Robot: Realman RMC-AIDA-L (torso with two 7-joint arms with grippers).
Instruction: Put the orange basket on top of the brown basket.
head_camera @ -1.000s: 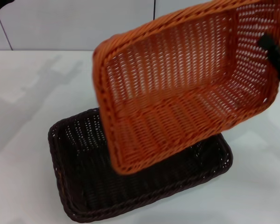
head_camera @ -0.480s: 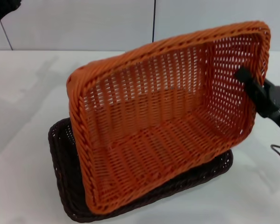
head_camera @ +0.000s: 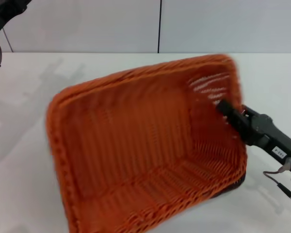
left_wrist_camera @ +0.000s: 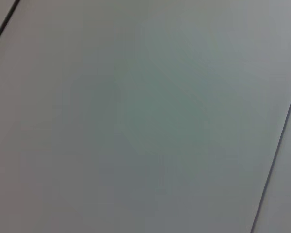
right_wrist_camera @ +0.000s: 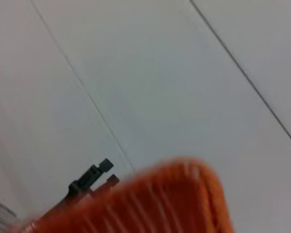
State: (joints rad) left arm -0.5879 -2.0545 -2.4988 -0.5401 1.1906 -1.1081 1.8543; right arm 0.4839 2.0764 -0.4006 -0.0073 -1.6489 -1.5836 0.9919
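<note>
Orange basket (head_camera: 136, 150) sits low over the brown basket (head_camera: 235, 182), covering nearly all of it; only a dark sliver of the brown rim shows at the orange basket's near right corner, in head view. Orange basket is tilted, its right short end raised, its near left corner down by the frame bottom, opening facing up toward the camera. Can't tell if its bottom is resting on the brown basket or just above it. Right gripper (head_camera: 229, 112) comes in from the right, black body angled up-left, jaws clamped on the orange basket's right short wall, one finger visible inside the wall near the rim. Right wrist view shows only a blurred arc of the orange rim (right_wrist_camera: 174, 194) plus the left gripper beyond it and pale wall panels. Left arm (head_camera: 5, 12) is parked up at the far left corner of head view, away from both baskets; its jaws are out of sight there and the left wrist view shows only plain wall panel, but they are open. White worktop (head_camera: 29, 121) carries both baskets, with soft shadows on its left part.
</note>
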